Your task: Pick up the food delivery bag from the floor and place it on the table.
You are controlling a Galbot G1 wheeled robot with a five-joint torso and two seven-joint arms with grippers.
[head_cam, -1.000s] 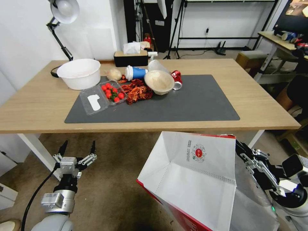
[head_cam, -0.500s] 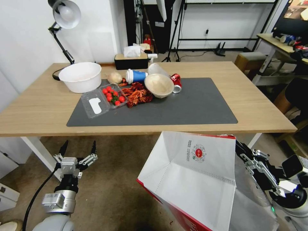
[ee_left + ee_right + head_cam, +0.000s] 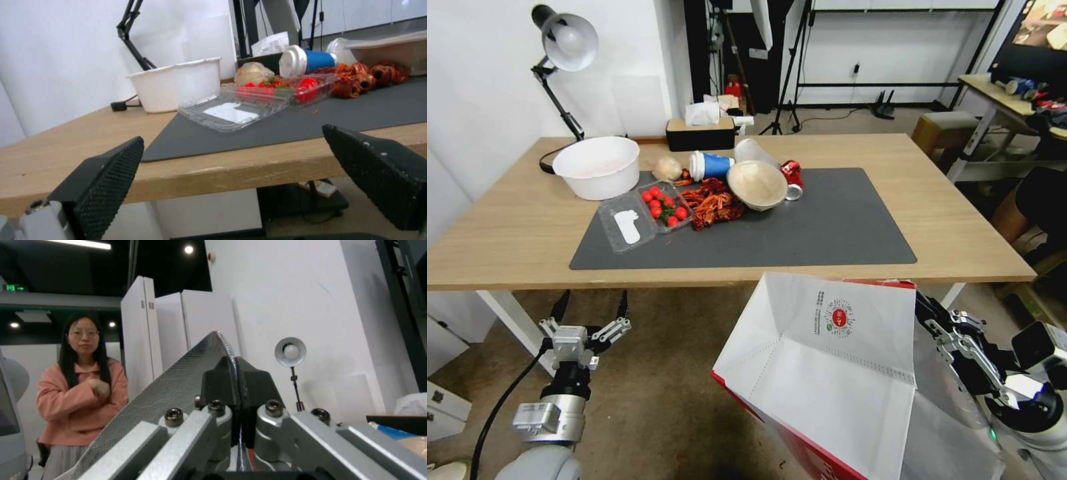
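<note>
Right pincer [image 3: 237,373] pinches the food delivery bag's [image 3: 834,373] foil edge, raised before the table [image 3: 960,227]; left pincer [image 3: 590,310] hangs spread.

On the surface [image 3: 507,227] a mat [image 3: 800,233] lies; its far left carries a bowl [image 3: 598,167], tray [image 3: 644,217] and cup [image 3: 710,165]. The bag [image 3: 834,373] sits near right, seemingly clear of the floor [image 3: 654,373].

The left gripper [image 3: 231,173] is hanging with its two black textured fingers [image 3: 104,180] spread wide, just short of the table [image 3: 53,156] edge. Beyond the fingertips a clear plastic clamshell [image 3: 231,111] of red tomatoes is lying open on the dark grey mat [image 3: 365,110], with a white bowl [image 3: 178,85] and a tipped blue cup [image 3: 311,61] sitting farther off.
</note>
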